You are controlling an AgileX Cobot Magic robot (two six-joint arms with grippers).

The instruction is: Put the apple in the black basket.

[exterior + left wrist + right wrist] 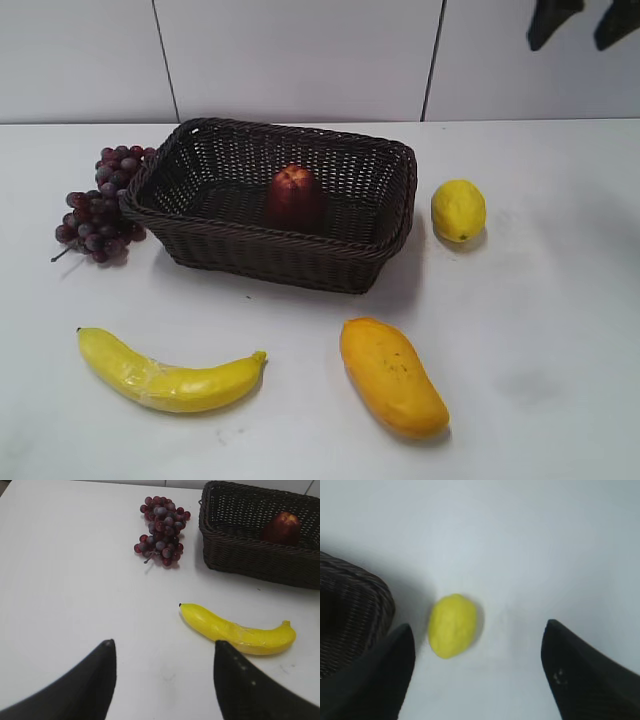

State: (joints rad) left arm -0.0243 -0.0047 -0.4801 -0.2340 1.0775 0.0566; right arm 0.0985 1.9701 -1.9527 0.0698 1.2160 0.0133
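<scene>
Item: dark red round apple (pixel 293 195) | Location: inside black woven wicker basket (pixel 250 255), clear of both fingers | Handling: probably firm, smooth; grasp across middle | Left fingers (pixel 107 667), right fingers (pixel 402 655): wide apart, empty.

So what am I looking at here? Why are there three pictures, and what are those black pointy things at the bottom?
It is a robot with two arms, and each picture comes from a different camera. The first looks at the white table from the front. The other two cameras sit on the robot's wrists, so the black pointy shapes are its pinchers: the left gripper and the right gripper. Both are open and hold nothing. On the table are a banana, a mango, a lemon and grapes. The apple already sits inside the black basket.
</scene>
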